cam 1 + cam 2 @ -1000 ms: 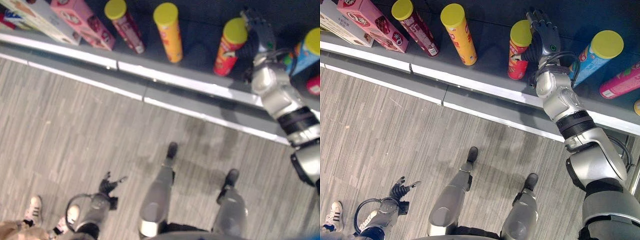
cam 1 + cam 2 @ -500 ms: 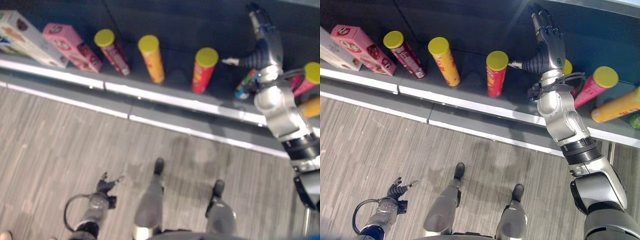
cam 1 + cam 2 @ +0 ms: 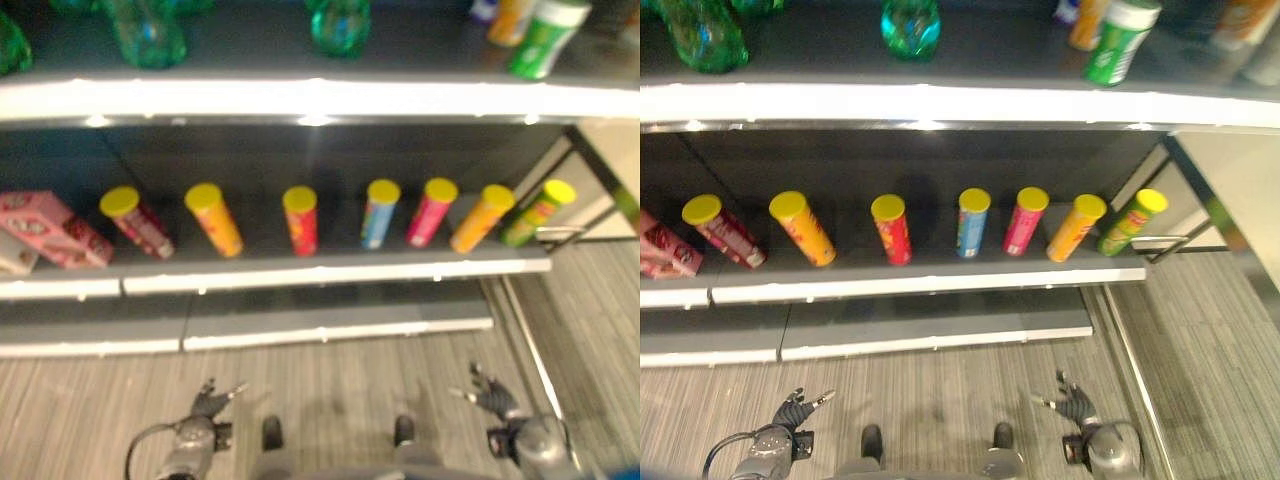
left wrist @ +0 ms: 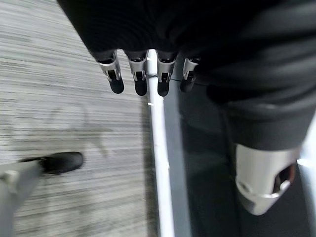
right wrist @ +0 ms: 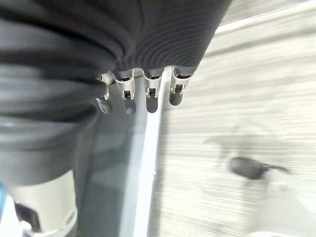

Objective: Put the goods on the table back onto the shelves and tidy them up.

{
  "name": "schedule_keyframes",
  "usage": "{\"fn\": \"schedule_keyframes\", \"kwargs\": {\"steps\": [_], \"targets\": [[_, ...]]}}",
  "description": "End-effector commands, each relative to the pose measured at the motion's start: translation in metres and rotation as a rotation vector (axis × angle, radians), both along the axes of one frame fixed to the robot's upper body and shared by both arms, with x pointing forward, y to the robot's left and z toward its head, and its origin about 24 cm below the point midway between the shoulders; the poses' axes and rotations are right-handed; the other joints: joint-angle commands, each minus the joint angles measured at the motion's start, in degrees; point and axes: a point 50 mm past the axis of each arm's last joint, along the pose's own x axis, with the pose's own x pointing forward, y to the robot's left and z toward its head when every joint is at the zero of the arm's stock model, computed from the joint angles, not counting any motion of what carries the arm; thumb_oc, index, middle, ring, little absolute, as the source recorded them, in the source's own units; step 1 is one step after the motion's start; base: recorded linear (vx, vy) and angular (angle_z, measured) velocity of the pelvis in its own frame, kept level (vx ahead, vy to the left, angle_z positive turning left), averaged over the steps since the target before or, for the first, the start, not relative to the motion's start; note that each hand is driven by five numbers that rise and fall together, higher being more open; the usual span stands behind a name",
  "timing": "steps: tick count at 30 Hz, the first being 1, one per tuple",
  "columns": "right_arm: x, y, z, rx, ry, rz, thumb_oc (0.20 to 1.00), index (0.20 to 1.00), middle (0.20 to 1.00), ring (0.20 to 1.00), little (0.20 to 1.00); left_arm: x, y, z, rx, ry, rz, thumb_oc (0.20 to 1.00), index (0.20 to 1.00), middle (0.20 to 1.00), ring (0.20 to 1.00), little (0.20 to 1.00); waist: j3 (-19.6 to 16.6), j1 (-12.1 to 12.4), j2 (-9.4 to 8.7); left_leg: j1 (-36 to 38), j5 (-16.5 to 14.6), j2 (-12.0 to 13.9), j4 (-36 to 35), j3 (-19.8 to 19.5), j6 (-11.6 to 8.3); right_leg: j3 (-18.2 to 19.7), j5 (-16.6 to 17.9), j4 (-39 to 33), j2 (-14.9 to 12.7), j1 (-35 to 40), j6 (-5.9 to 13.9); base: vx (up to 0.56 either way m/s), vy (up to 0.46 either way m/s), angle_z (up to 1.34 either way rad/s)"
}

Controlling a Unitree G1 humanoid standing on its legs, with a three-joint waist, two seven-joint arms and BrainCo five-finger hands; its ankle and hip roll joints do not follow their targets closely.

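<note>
A row of several yellow-lidded tubes stands on the lower shelf [image 3: 920, 283]: dark red [image 3: 725, 235], orange [image 3: 805, 230], red [image 3: 892, 230], blue [image 3: 971, 222], pink [image 3: 1024, 222], another orange [image 3: 1075, 228] and green [image 3: 1130, 222]. A pink box [image 3: 55, 228] lies at the shelf's left end. My left hand [image 3: 790, 410] hangs low over the floor, open and holding nothing, its fingers [image 4: 138, 79] relaxed. My right hand [image 3: 1072, 405] hangs low on the other side, also open and holding nothing, its fingers [image 5: 148, 96] relaxed.
On the upper shelf [image 3: 940, 100] stand green bottles [image 3: 910, 25] and a green can [image 3: 1120, 40]. A low grey base ledge [image 3: 930, 320] runs under the shelves. A metal frame [image 3: 1170, 240] closes the shelf's right end, with striped floor [image 3: 1200, 340] beyond.
My right arm has drawn back from the shelf and dropped to my side. The view has swung up and now takes in the whole lower row and the upper shelf.
</note>
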Motion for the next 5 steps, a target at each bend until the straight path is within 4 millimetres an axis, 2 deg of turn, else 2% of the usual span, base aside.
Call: {"fn": "schedule_keyframes", "kwargs": {"steps": [1, 5], "targets": [[0.023, 0.008, 0.003, 0.04, -0.055, 0.001, 1.0, 1.0, 1.0, 1.0, 1.0, 0.001, 0.008, 0.003, 0.026, -0.012, -0.024, 1.0, 1.0, 1.0, 1.0, 1.0, 0.19, 0.5, -0.11, 1.58, -8.84, 1.11, 4.32, 0.76, 0.58, 0.71, 1.0, 2.47, 0.07, -4.97, 0.45, 0.02, 0.001, -0.09], [0.011, 0.015, -0.022, 0.069, 0.08, -0.093, 1.0, 1.0, 1.0, 1.0, 1.0, 0.003, -0.003, -0.001, -0.025, 0.001, -0.049, 1.0, 1.0, 1.0, 1.0, 1.0, -0.92, 0.78, 0.04, 2.81, -9.51, 1.32, 4.53, 1.03, 0.63, 1.0, 0.29, 2.49, 0.24, -3.72, 0.34, 0.04, -0.003, -0.11]]}}
